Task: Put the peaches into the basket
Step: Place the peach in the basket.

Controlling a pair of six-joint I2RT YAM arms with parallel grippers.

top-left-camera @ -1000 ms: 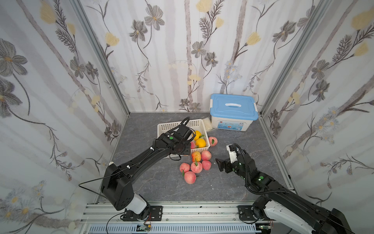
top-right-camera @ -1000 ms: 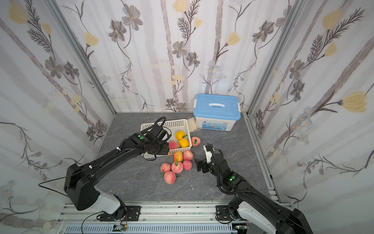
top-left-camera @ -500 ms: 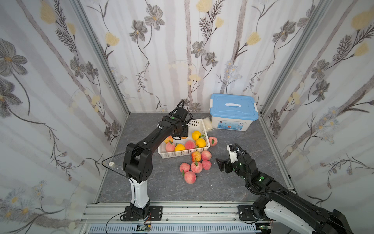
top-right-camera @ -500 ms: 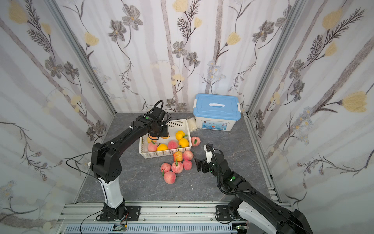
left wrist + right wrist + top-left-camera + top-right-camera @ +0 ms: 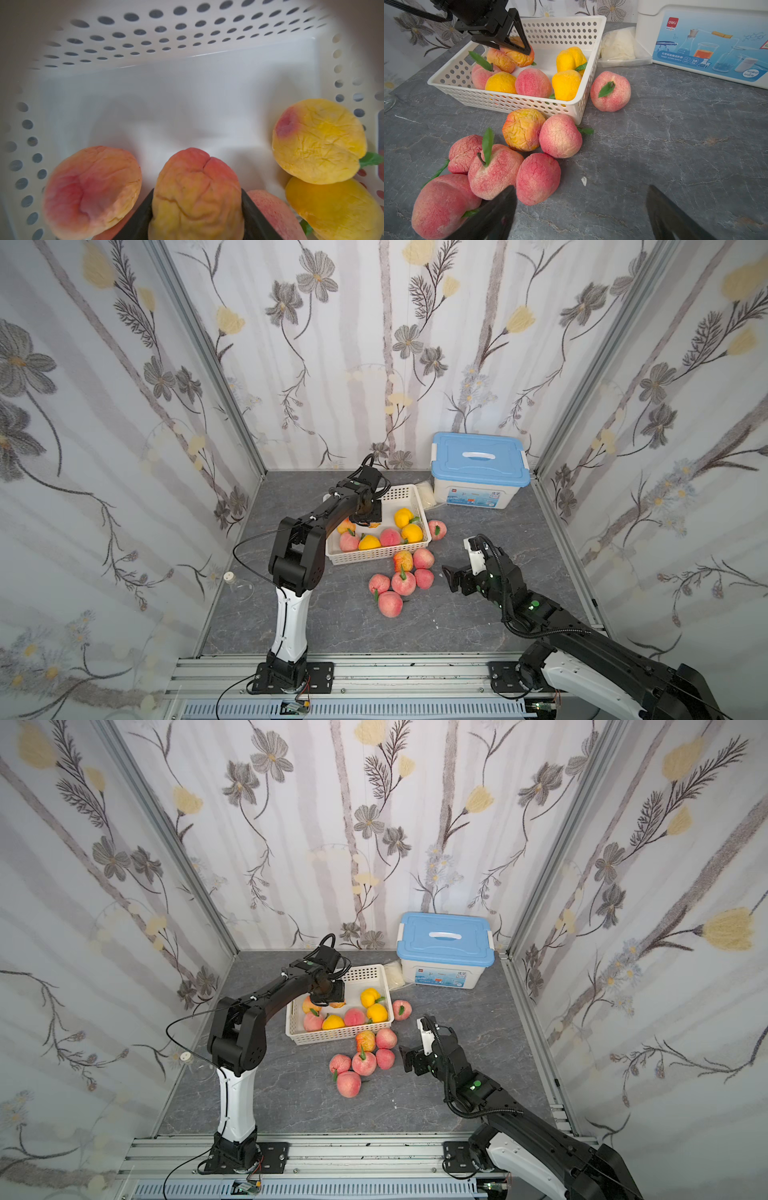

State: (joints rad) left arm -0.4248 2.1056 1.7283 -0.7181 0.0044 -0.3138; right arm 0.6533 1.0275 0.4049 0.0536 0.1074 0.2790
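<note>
- Right wrist view: right gripper (image 5: pixel 581 188) sits low over the table (image 5: pixel 675 145), jaws spread wide, nothing betw. them. One finger is just beside the nearest fruit.
- Loose peaches (image 5: pixel 494 170): six in a tight cluster on the table, touching one another. Five are pink-red; the orange-yellow peach (image 5: pixel 523 128) lies at the cluster's far edge, right at the basket's near wall.
- Lone peach (image 5: pixel 610 91): pink-red, leaf up, on the table just beside the basket's side wall on the right arm's side, apart from the cluster.
- Basket (image 5: pixel 508 101): white, perforated, flat on the table approx. mid-scene. Six peaches lie in it: three yellow, two pink, one orange-blushed. They are bunched along the near wall and the right-arm-side wall.
- Left gripper (image 5: pixel 365 518): reaches over the basket, pointing down, jaws closed part-way on the held peach (image 5: pixel 197 193), one finger on each side.
- The held peach is orange-red and within the basket's outline, next to the orange-blushed one. Contact w/ the basket floor: cannot tell.
- Far end: white box (image 5: pixel 480 460) w/ blue lid on, by the rear wall. A clear bag (image 5: pixel 618 44) of white material lies betw. box and basket.
</note>
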